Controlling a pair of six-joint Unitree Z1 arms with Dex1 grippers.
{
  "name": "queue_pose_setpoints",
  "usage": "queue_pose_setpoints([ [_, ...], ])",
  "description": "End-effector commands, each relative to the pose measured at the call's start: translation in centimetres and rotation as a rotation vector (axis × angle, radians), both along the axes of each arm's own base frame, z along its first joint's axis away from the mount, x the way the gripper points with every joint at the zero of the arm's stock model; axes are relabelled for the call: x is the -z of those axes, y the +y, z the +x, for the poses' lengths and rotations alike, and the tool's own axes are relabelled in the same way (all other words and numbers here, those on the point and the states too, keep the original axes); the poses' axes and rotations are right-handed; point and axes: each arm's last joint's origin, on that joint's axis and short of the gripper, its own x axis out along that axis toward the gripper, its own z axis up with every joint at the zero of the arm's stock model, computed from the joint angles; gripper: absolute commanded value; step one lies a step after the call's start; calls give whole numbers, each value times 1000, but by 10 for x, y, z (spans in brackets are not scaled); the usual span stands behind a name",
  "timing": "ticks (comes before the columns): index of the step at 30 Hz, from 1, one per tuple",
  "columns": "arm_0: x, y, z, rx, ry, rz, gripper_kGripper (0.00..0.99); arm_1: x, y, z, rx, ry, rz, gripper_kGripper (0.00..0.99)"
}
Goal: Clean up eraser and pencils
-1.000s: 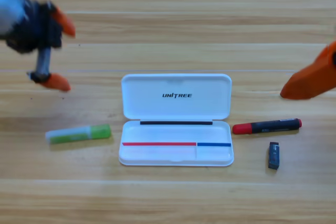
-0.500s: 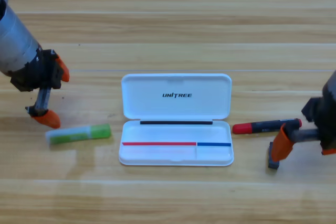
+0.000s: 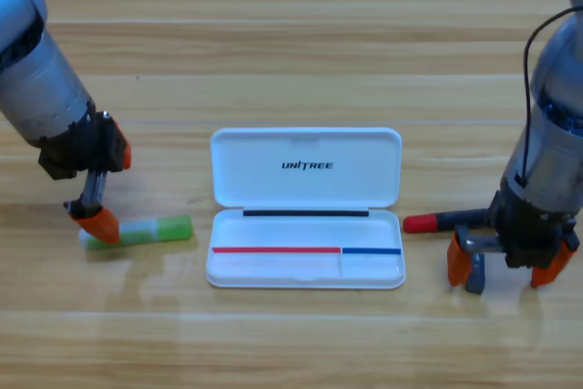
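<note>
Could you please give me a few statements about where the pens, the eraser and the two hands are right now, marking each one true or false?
1. The white plastic case lies open on the wooden table. True.
2. The light green translucent pen is inside the case. False: it lies on the table left of the case.
3. The left hand is at the green pen's left end. True.
4. The red-capped black marker lies left of the case. False: it lies to the right.
5. The right hand is down over the small dark eraser, right of the case. True.
</note>
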Motion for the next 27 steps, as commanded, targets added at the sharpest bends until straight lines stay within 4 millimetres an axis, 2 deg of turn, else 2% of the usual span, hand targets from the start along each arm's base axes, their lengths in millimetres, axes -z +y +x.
queue_pose_setpoints([
  [1,19,1,5,-14,66,12,963,26,14,6,7,22,-40,848],
  [5,22,0,6,-11,79,11,963,30,17,8,17,23,-43,819],
  [8,25,0,7,-12,87,8,962,30,20,7,13,24,-44,721],
  [9,26,0,7,-12,89,9,962,31,20,6,12,29,-44,658],
  [12,29,-1,8,-12,97,12,963,33,22,5,7,44,-39,388],
  [18,33,-1,9,-11,104,12,963,34,26,0,-10,86,-34,0],
  [21,34,0,10,-14,106,11,962,19,32,-2,-52,131,-27,0],
  [24,37,-1,11,-15,110,10,962,-12,44,-1,-206,142,-24,0],
  [27,41,-1,12,-19,112,4,959,-46,58,-5,-611,100,13,0],
])
